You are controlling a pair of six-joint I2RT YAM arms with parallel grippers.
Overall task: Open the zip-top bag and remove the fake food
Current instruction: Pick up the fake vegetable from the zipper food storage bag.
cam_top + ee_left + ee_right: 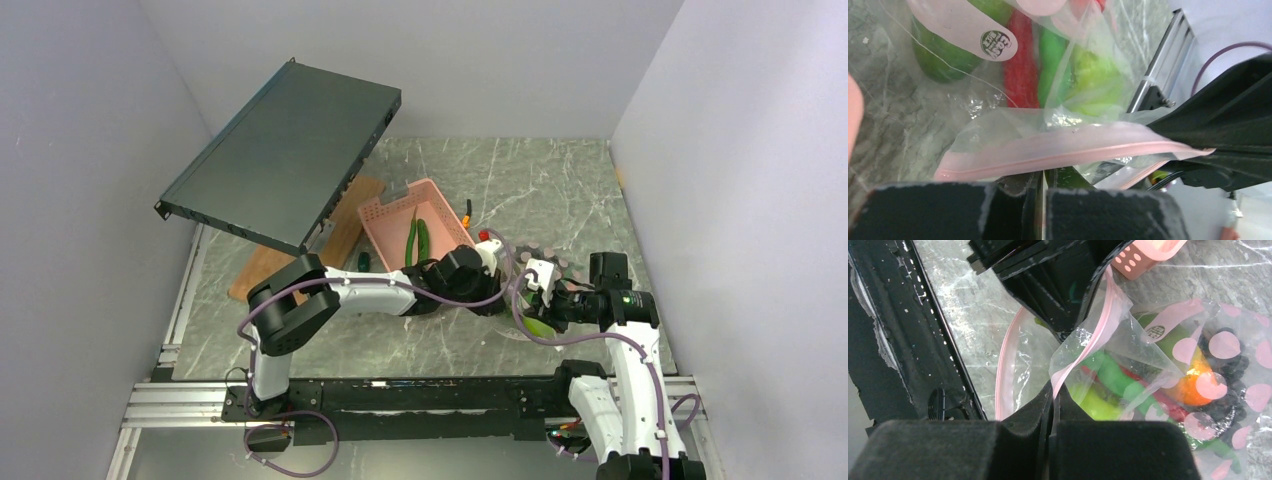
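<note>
The zip-top bag [545, 305] lies on the table near the front right, clear with pink dots and a pink zip strip [1073, 150]. My left gripper [1043, 175] is shut on a green piece of food in the bag's open mouth. My right gripper [1054, 395] is shut on the pink strip [1088, 340] of the bag, facing the left fingers [1058, 285]. The two pink lips stand apart near the grippers. The fake food is inside the bag: a lime-green apple [1093, 402], a green pod [1118, 380], a red piece [1020, 75], an orange piece [1193, 385] and dark grapes [1230, 372].
A pink perforated basket [385, 215] holding long green pods [417, 240] stands behind the bag. A dark flat box [285, 150] leans over a wooden board [335, 235] at the back left. A black-and-orange tool [363, 260] lies beside the basket. Walls enclose three sides.
</note>
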